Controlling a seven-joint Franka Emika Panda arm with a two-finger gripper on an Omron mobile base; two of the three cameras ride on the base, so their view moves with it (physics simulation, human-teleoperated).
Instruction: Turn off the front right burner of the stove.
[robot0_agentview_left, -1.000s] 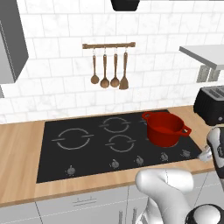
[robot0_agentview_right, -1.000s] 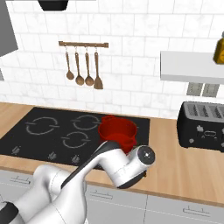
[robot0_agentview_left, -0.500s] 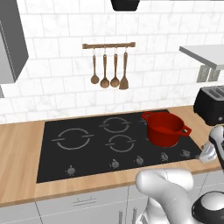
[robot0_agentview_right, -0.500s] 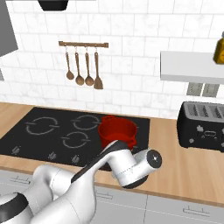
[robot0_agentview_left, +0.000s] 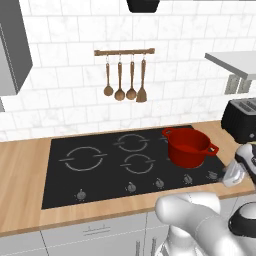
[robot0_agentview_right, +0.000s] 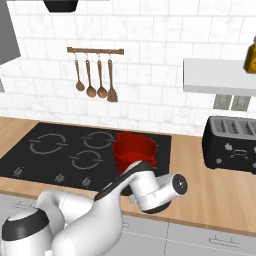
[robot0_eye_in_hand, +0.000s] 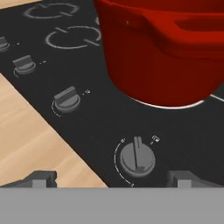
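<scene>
Your stove (robot0_agentview_left: 100, 172) lay set into the wooden counter (robot0_agentview_left: 25, 165), a black glass cooktop with grey ring marks and a row of knobs along its front edge. On its right side stood a red pot (robot0_agentview_left: 187, 146) with two side handles. In the hand view your tool (robot0_eye_in_hand: 111, 178) was spread wide, its two grey fingertips (robot0_eye_in_hand: 41, 178) low at either side and gripping nothing. Between them, just ahead, sat the nearest knob (robot0_eye_in_hand: 137, 157), its ridge pointing roughly away from the camera and a thin white arc curving round its left side. The red pot rose right behind that knob, close but not touching it. Further knobs (robot0_eye_in_hand: 67, 99) ran off to the upper left along the stove's edge beside the wood. From the left base view your arm's wrist hung over the stove's front right corner, near the rightmost knob (robot0_agentview_left: 213, 175). A black toaster (robot0_agentview_right: 231, 144) stood on the counter well to the right, and wooden utensils (robot0_agentview_left: 125, 80) hung from a rail on the tiled wall.
</scene>
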